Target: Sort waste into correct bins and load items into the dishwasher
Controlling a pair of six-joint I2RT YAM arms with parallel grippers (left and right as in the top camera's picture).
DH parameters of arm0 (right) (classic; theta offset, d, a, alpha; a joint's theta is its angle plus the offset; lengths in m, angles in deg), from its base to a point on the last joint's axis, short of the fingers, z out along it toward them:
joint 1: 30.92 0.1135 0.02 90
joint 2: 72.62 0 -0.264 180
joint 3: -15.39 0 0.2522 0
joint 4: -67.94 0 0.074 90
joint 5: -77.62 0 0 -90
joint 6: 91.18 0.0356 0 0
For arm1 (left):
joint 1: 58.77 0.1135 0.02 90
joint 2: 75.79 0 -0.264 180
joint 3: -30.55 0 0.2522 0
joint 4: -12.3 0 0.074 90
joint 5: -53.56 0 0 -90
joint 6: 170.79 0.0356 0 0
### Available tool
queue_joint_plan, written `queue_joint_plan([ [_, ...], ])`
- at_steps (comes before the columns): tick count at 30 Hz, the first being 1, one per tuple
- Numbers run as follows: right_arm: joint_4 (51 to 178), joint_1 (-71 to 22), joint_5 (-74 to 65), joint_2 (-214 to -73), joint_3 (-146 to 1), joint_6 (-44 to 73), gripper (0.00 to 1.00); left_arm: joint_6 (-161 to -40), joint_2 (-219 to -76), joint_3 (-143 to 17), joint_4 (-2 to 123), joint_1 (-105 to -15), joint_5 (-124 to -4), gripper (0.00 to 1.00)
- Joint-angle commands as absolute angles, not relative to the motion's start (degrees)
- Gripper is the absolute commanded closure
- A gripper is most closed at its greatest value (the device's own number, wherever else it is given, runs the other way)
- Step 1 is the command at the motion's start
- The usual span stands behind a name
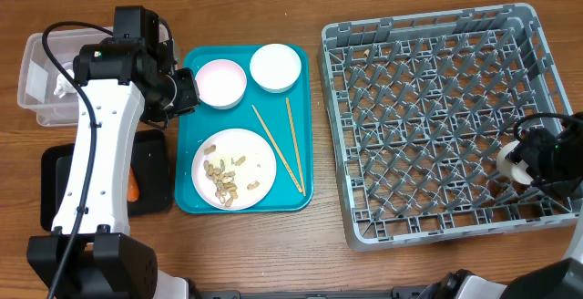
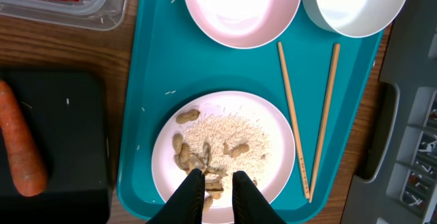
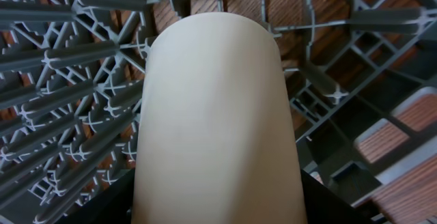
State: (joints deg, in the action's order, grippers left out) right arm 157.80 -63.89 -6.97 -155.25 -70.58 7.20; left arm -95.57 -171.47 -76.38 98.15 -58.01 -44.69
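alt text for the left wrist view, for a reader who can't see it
The left claw, fingers close together, hangs over a white plate of peanut shells and rice on a teal tray. A pink bowl, a white bowl and two chopsticks share the tray; a carrot lies on a black tray at left.

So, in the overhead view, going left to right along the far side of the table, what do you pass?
clear plastic tub → pale-pink bowl → white bowl → grey dish rack
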Motion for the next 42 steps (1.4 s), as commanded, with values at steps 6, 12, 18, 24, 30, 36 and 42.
queue_joint_plan([
  [6,158.65,-64.0,-4.61,-157.87,-71.08,7.85,0.07,-95.13,-170.97,-77.23,98.26,-58.08,-43.93,0.83],
  [12,158.5,-64.0,-4.56,-157.87,-71.08,7.87,0.0,-95.13,-170.97,-77.23,98.26,-58.08,-43.95,0.82],
  [18,157.82,-64.0,-1.55,-157.87,-71.08,7.83,0.0,-95.13,-170.97,-77.23,98.29,-58.08,-43.93,0.82],
  [24,156.97,-63.56,4.77,-157.83,-71.08,5.43,0.02,-95.11,-170.97,-77.23,98.29,-58.08,-43.93,0.81],
  [30,155.66,-58.47,9.45,-156.5,-71.21,1.73,0.04,-95.13,-171.01,-77.21,98.0,-58.08,-43.93,0.75],
  [36,151.46,-49.01,10.28,-152.67,-71.21,1.56,0.04,-95.13,-171.03,-77.16,96.95,-58.1,-43.93,0.73],
  [42,146.96,-37.27,10.43,-150.83,-71.21,1.8,0.04,-95.13,-171.03,-77.12,95.42,-58.65,-43.95,0.71],
])
